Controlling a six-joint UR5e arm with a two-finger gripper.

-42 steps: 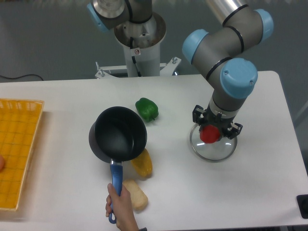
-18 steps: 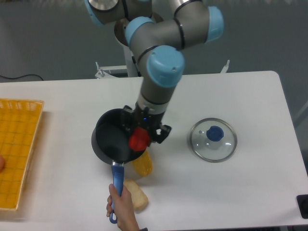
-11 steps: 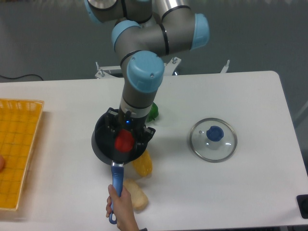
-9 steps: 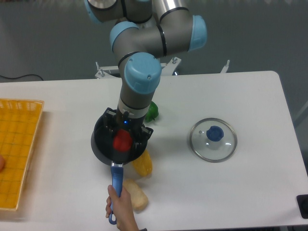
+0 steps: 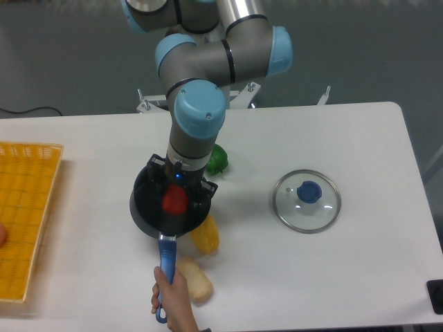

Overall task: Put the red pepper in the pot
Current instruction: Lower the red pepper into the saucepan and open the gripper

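The red pepper (image 5: 174,200) is held in my gripper (image 5: 175,200), which is shut on it directly over the open mouth of the pot (image 5: 144,207). The pot is a round black saucepan at the table's centre left. Its long blue handle (image 5: 165,265) points toward the front edge and a human hand (image 5: 173,299) grips it. The arm's wrist hides the pot's far rim and most of its inside. I cannot tell how far above the pot's bottom the pepper hangs.
A green pepper (image 5: 217,160) lies just behind the pot, partly hidden by the arm. A yellow pepper (image 5: 205,236) and a pale bread roll (image 5: 194,279) lie in front right of the pot. A glass lid with a blue knob (image 5: 306,200) lies right. A yellow basket (image 5: 24,214) stands at far left.
My gripper carried the red pepper from above the glass lid leftward across the table to over the pot. In the last half second it shifted only slightly left.
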